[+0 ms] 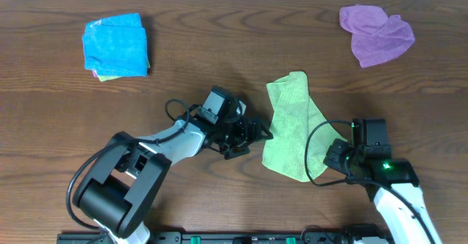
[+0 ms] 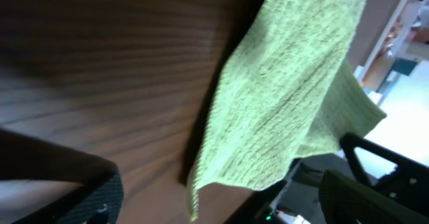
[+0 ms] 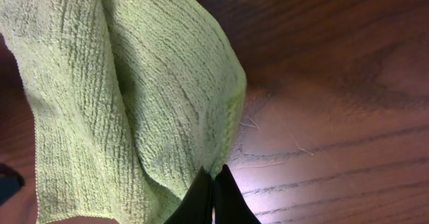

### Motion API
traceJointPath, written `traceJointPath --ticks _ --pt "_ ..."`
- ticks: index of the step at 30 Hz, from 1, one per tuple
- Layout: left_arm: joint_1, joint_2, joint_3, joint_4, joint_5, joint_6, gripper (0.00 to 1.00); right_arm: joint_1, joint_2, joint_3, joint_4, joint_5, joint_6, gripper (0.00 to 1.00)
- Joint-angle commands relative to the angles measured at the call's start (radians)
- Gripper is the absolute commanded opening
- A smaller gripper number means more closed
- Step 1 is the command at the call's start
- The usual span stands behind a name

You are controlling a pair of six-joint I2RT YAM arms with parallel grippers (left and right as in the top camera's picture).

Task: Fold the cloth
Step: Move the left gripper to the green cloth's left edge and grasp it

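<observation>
The lime-green cloth (image 1: 291,126) lies crumpled and partly doubled over on the wooden table, right of centre. My right gripper (image 1: 338,154) is at its lower right edge. In the right wrist view the fingers (image 3: 214,176) are shut, pinching the cloth's edge (image 3: 134,96). My left gripper (image 1: 247,137) is just left of the cloth's left edge. In the left wrist view its fingers (image 2: 228,180) are spread wide, with the cloth (image 2: 281,96) and its near corner hanging just ahead between them.
A bright blue folded cloth (image 1: 115,45) lies at the back left. A purple crumpled cloth (image 1: 376,32) lies at the back right. The right arm's body (image 2: 375,190) shows behind the cloth in the left wrist view.
</observation>
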Motion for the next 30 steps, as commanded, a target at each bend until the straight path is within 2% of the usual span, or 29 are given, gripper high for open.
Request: traceJointPath --ticks 1,6,14,16,22,24,26,30 --pt "-0.021 0.040 0.012 0.025 -0.021 -0.076 0.95 -0.005 -0.004 0.000 0.000 0.007 0.012 0.01" --pt "-0.063 0.063 0.012 0.085 -0.021 -0.156 0.95 -0.005 -0.004 0.000 0.000 0.007 0.012 0.01" --pt "-0.140 0.063 0.012 0.084 -0.044 -0.222 1.00 -0.005 -0.004 0.000 0.000 0.007 0.012 0.01" --pt "-0.154 0.063 0.012 0.080 -0.063 -0.230 0.92 -0.005 -0.004 0.000 0.000 0.007 0.012 0.01" --pt "-0.170 0.063 0.012 0.079 -0.124 -0.240 0.79 -0.005 -0.004 0.000 0.000 0.006 0.012 0.01" --pt "-0.170 0.064 0.010 0.079 -0.149 -0.235 0.70 -0.005 -0.004 0.000 0.000 0.007 0.012 0.01" --pt "-0.171 0.064 0.007 0.078 -0.176 -0.235 0.49 -0.005 -0.004 0.000 0.000 0.007 0.012 0.01" --pt "-0.171 0.071 0.006 0.079 -0.226 -0.208 0.16 -0.005 -0.004 0.000 -0.001 0.007 0.012 0.01"
